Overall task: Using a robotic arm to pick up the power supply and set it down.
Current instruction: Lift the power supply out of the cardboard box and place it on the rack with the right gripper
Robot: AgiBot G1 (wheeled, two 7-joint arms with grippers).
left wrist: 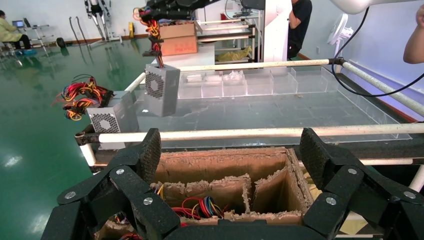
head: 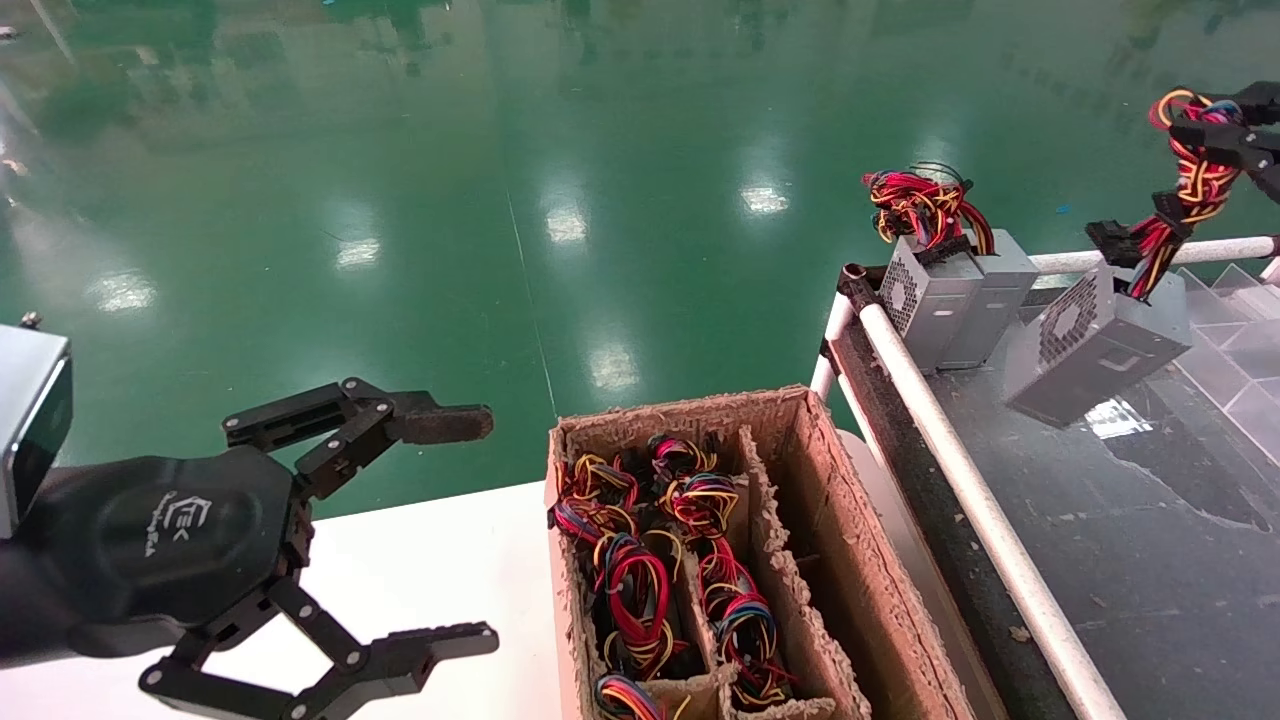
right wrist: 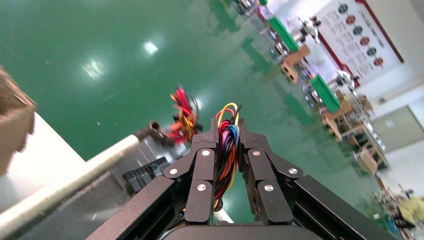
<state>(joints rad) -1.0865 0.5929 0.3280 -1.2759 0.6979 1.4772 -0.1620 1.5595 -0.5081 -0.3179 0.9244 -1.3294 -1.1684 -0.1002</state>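
Observation:
My right gripper [head: 1215, 125] is shut on the orange-yellow-red wire bundle [right wrist: 226, 150] of the power supply [head: 1095, 345], at the far right. The grey box with its perforated grille hangs tilted from those wires over the dark glossy bench top [head: 1150, 520]. I cannot tell whether its low corner touches the top. The left wrist view shows the same power supply [left wrist: 161, 89] under the right gripper [left wrist: 165, 10]. My left gripper [head: 465, 530] stands open and empty at the lower left, facing the cardboard box [left wrist: 220, 165].
Two like grey boxes with red bundles [head: 950, 295] stand at the bench's far-left corner. A white tube rail [head: 960, 470] edges the bench. The divided cardboard box [head: 860, 570] holds several more wired units. Clear plastic compartments [head: 1230, 330] line the far right.

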